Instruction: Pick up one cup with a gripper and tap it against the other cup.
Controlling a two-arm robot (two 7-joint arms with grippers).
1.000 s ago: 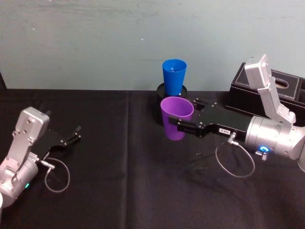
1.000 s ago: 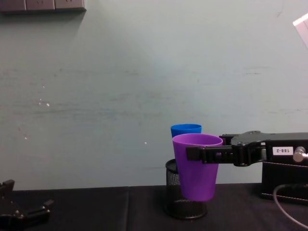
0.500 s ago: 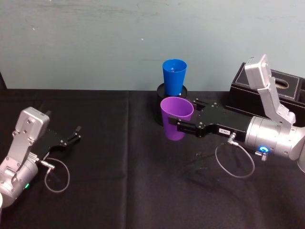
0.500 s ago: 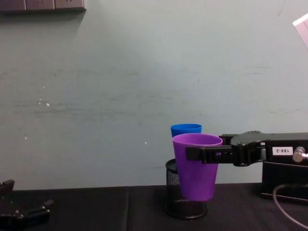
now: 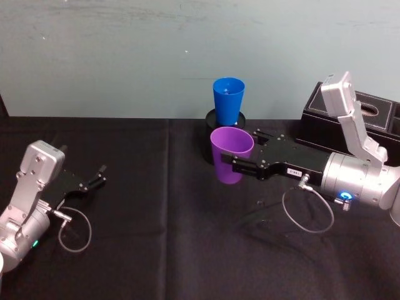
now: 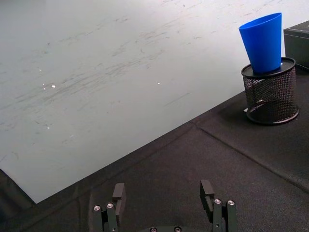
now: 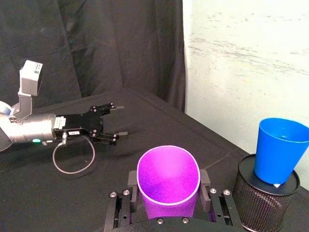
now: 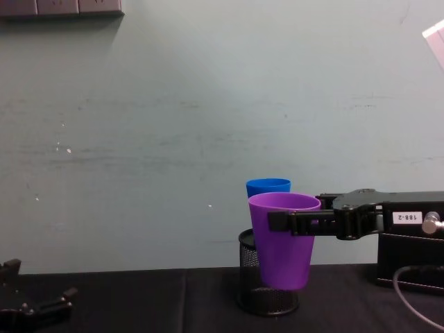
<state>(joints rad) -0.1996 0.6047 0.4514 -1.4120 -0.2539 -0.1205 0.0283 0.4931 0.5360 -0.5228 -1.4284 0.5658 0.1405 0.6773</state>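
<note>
My right gripper [image 5: 240,159] [image 8: 288,220] [image 7: 168,186] is shut on the purple cup [image 5: 230,154] [image 8: 284,239] [image 7: 168,181], gripping it just below the rim and holding it upright above the table. Just behind it the blue cup [image 5: 228,100] [image 8: 268,187] [image 7: 278,150] [image 6: 263,42] stands upright on an upturned black mesh pen holder [image 5: 212,119] [image 8: 267,295] [image 7: 260,200] [image 6: 270,94]. The two cups sit close, and I cannot tell whether they touch. My left gripper [image 5: 98,175] [image 6: 164,193] [image 7: 115,121] [image 8: 41,305] rests open on the table at the far left.
A black tissue box [image 5: 369,115] [image 8: 409,260] stands at the back right behind my right arm. A black cloth [image 5: 162,237] covers the table, and a pale wall [image 5: 125,56] rises right behind the cups.
</note>
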